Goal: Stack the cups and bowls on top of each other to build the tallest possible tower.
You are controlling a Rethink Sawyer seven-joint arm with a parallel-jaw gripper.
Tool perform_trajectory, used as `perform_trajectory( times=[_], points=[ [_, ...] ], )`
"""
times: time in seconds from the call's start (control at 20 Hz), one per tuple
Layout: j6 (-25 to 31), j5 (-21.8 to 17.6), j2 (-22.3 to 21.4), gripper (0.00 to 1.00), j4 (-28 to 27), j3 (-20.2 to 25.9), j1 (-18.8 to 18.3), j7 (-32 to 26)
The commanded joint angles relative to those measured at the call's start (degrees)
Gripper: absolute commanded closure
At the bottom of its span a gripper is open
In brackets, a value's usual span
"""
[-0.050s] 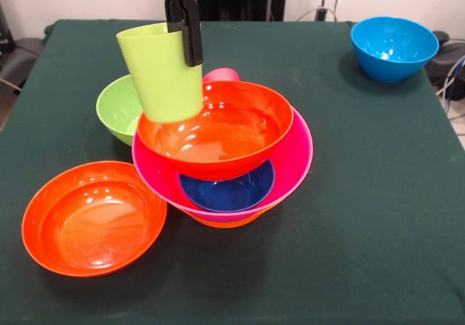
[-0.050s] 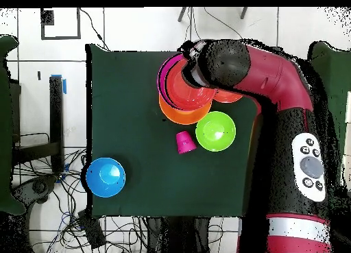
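Observation:
My gripper comes down from above and is shut on the rim of the lime green cup. The cup hangs upright over the left rim of a red-orange bowl. That bowl rests tilted in the big pink bowl, which also holds the small dark blue bowl. An orange bowl lies under the pile. In the overhead view the arm hides the gripper and the cup. The pile shows there as the pink bowl, red-orange bowl and orange bowl.
A green bowl stands and a red-pink cup lies on its side just behind the pile. A second shallow red-orange bowl sits front left. The light blue bowl stands alone at a far corner.

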Motion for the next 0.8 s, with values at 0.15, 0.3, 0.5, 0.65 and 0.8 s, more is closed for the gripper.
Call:
perform_trajectory(
  times=[0.15, 0.3, 0.5, 0.65, 0.8],
  points=[
    [-2.9, 0.2, 4.4, 1.0, 6.7, 1.9, 1.1, 3.2],
    [-2.7, 0.4, 4.4, 1.0, 6.9, 2.1, 1.2, 3.2],
    [-1.9, 1.0, 4.9, 1.0, 7.5, 3.1, 0.6, 2.0],
    [-1.6, 1.3, 5.7, 1.0, 7.6, 3.8, 0.2, 0.7],
    [1.9, -0.2, 6.1, 1.0, 5.3, 0.6, 2.9, 3.9]
  ],
)
